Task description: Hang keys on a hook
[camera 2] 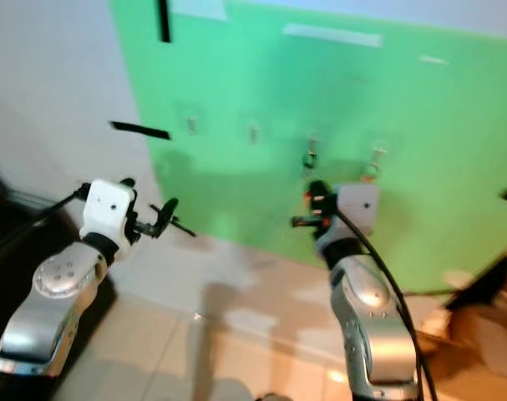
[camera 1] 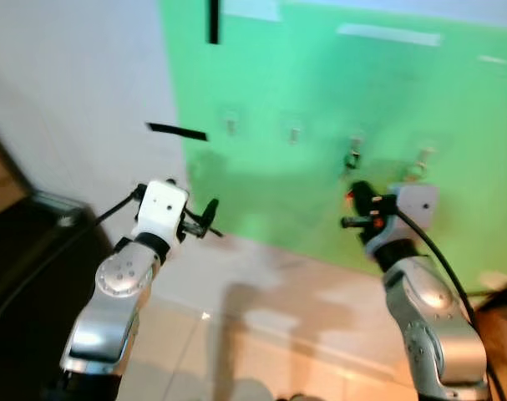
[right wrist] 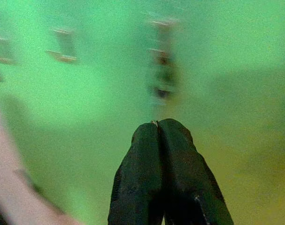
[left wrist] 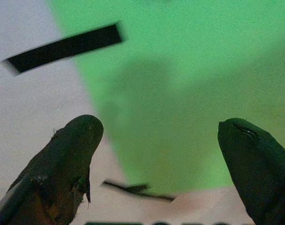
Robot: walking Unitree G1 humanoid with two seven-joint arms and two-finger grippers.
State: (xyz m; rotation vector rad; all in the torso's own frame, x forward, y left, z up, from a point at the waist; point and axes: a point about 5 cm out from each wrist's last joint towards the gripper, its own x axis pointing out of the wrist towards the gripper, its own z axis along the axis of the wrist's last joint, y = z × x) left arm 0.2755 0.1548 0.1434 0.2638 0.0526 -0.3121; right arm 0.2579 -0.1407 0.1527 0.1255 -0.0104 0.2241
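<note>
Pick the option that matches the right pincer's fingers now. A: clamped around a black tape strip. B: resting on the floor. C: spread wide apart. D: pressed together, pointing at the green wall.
D: in the right wrist view the right pincer has its fingers closed against each other, aimed at the green wall below a hook.

A green wall panel (camera 1: 337, 100) carries four small hooks (camera 1: 294, 132), keys (camera 1: 352, 155) hanging on the third.

Matt green board (camera 1: 320, 100), glossy floor tiles (camera 1: 236, 351)
</note>
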